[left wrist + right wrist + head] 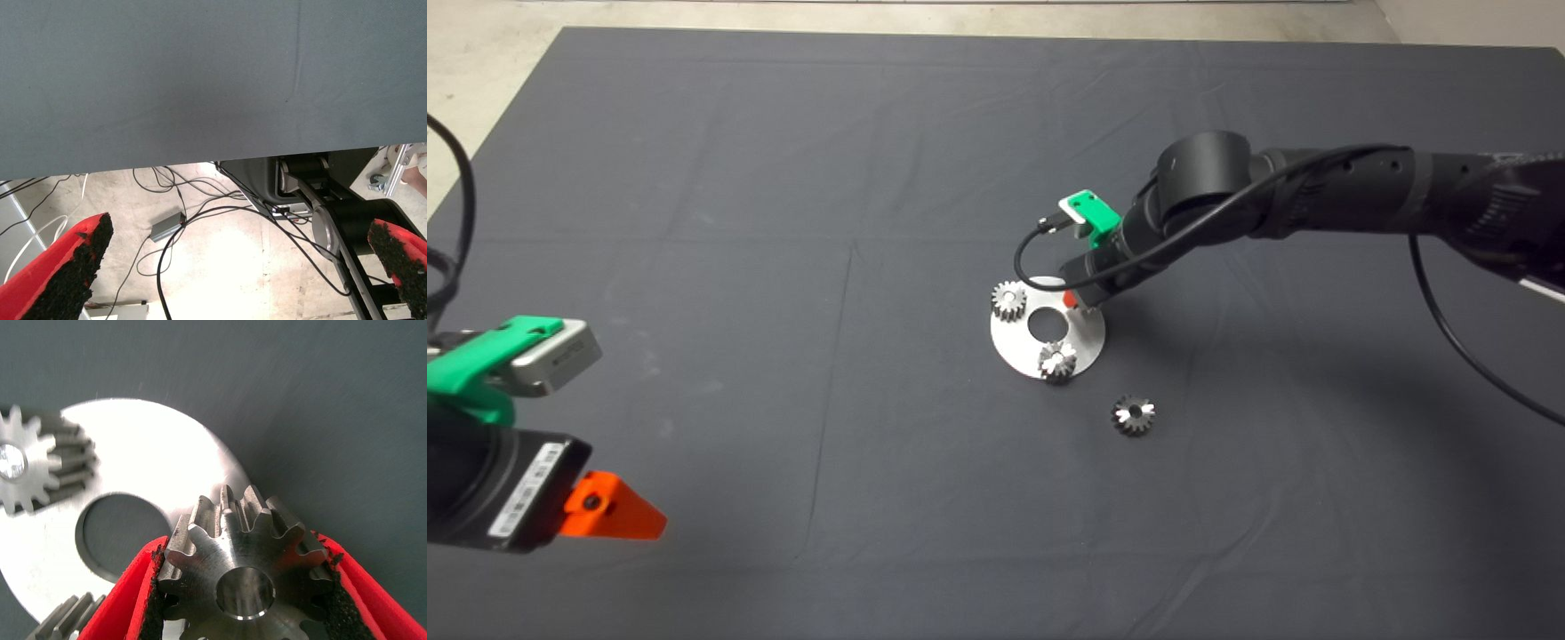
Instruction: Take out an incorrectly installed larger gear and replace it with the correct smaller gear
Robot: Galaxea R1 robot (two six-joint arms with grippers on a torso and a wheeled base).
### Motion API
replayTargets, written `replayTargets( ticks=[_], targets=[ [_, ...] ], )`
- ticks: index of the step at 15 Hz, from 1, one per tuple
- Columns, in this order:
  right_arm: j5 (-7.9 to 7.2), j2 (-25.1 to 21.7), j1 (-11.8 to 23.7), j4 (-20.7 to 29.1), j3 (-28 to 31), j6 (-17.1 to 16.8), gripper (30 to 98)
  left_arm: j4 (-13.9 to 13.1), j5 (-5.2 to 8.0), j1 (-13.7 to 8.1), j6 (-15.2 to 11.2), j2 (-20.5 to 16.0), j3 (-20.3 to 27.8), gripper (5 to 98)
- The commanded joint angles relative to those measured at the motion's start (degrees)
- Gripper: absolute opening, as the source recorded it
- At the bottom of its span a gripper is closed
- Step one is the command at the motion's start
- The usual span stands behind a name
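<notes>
Lifting the larger gear (247,580) off the round silver plate (153,460) calls for a straight upward pull, I judge, so the teeth clear whatever seats it and do not drag on the two pale silvery gears (1008,300) that share the plate. The right gripper (248,587) sits at the plate's edge with its two red fingers (127,600) closed on opposite sides of the gear, black pads pressed into the teeth and the bore facing the wrist camera. The grip looks centred, so holding that squeeze steady should keep the gear from tilting as it rises. One pale gear stands across the plate's round hole from the gripper, the other just to one side of the grasp. The smaller gear (1134,415) lies loose on the dark mat (783,178), off the plate and near the gripper, within easy reach. The left gripper (609,508) waits at the tabletop's near left edge, fingers spread wide and empty.
</notes>
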Motion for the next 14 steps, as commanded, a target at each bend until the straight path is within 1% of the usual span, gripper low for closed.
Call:
replayTargets(
  ticks=[1, 2, 5, 9, 10, 12, 14],
  targets=[
    [0.26, 0.6, 4.9, 1.9, 0.7, 0.1, 50.1, -1.0, 2.15, -0.8, -0.2, 0.0, 0.8, 98.2],
    [0.21, 0.4, 5.4, 2.6, 1.0, 0.1, 50.0, -1.0, 2.15, -0.7, -0.2, 0.0, 0.8, 98.2],
    [-0.18, -1.7, 5.5, 2.8, 1.6, 0.3, 50.0, -1.0, 2.15, -0.7, -0.2, 0.0, 0.8, 98.2],
    [-0.36, -7.6, 5.1, 2.8, 6.8, 0.2, 50.0, -1.0, 2.15, -0.8, -0.2, 0.0, 0.8, 98.2],
    [-0.37, -9.8, 4.9, 2.7, 8.7, 0.2, 49.9, -1.0, 2.15, -0.7, -0.2, 0.0, 0.8, 98.2],
    [-0.53, -12.7, 3.1, 2.6, 10.5, 0.3, 50.0, -1.0, 2.15, -0.7, -0.2, 0.1, 0.8, 98.1],
    [-0.53, -14.7, 0.9, 2.6, 10.7, 0.2, 50.0, -1.0, 2.15, -0.7, -0.2, 0.1, 1.2, 98.2]
  ],
)
